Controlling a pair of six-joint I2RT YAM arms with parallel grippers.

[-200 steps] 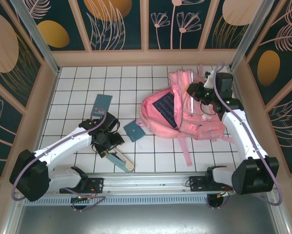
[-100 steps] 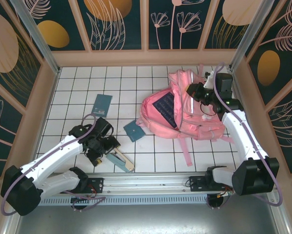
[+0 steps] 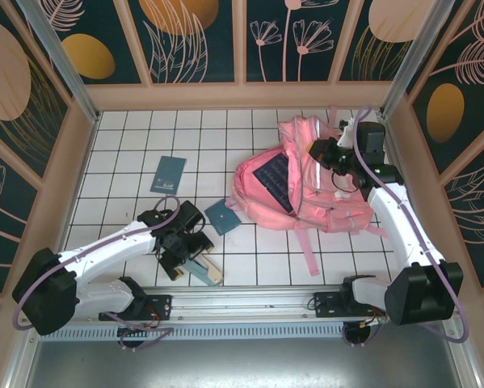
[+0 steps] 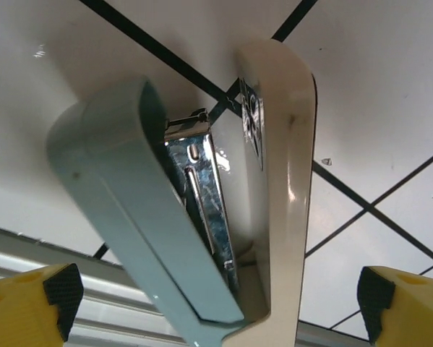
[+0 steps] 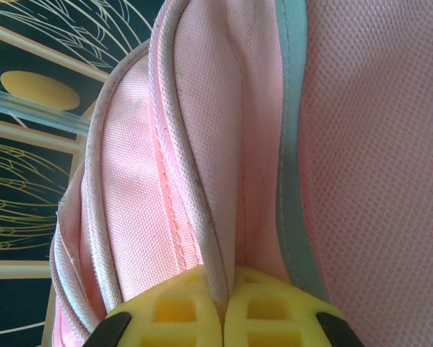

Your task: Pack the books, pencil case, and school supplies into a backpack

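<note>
Stapler (image 4: 202, 217): teal top arm, cream base, shiny metal magazine.

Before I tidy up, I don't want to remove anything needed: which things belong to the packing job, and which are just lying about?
Job: backpack, navy book inside it, stapler, nearer teal square, farther teal square.
Other: tiled table, metal rail, patterned walls.

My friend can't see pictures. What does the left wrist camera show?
A teal-and-cream stapler lies hinged open on a white tiled table, its metal staple track showing. The left arm's yellow fingers stand wide apart at the bottom corners, one on each side, not touching it.
</note>
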